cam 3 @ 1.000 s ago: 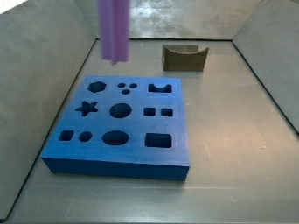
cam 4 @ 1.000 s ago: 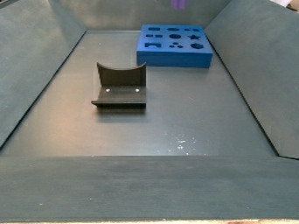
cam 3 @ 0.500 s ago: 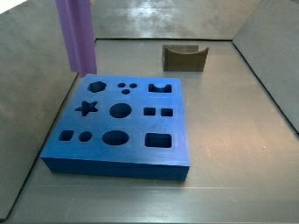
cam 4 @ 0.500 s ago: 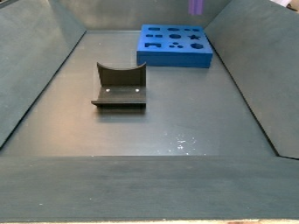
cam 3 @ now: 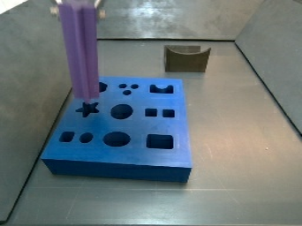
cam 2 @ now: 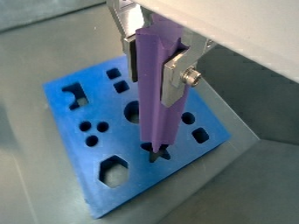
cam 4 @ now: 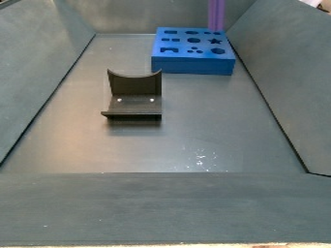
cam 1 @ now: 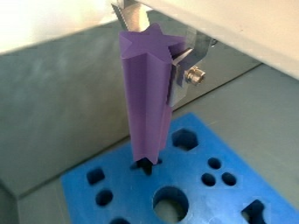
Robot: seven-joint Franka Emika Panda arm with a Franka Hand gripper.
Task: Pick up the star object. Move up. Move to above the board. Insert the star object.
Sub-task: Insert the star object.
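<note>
My gripper (cam 3: 78,5) is shut on the top of the star object (cam 3: 80,53), a tall light-purple ridged prism that hangs upright. Its lower tip is just above the dark star hole (cam 3: 86,109) at the left of the blue board (cam 3: 132,125). In both wrist views the silver fingers (cam 1: 187,70) (cam 2: 177,79) clamp the prism (cam 1: 146,96) (cam 2: 158,87), and its tip lines up with the star hole (cam 1: 142,164) (cam 2: 156,153) in the board (cam 1: 128,184) (cam 2: 73,112). In a side view the prism (cam 4: 218,12) stands over the board's (cam 4: 195,64) far right part.
A squat olive-brown notched block (cam 3: 185,58) (cam 4: 132,95) sits on the grey floor apart from the board. Grey sloping walls (cam 3: 35,106) enclose the floor on all sides. The board's other holes are circles, squares and a hexagon.
My gripper has carried the star object forward and down from the back left of the board. Its tip now hangs right over the star hole.
</note>
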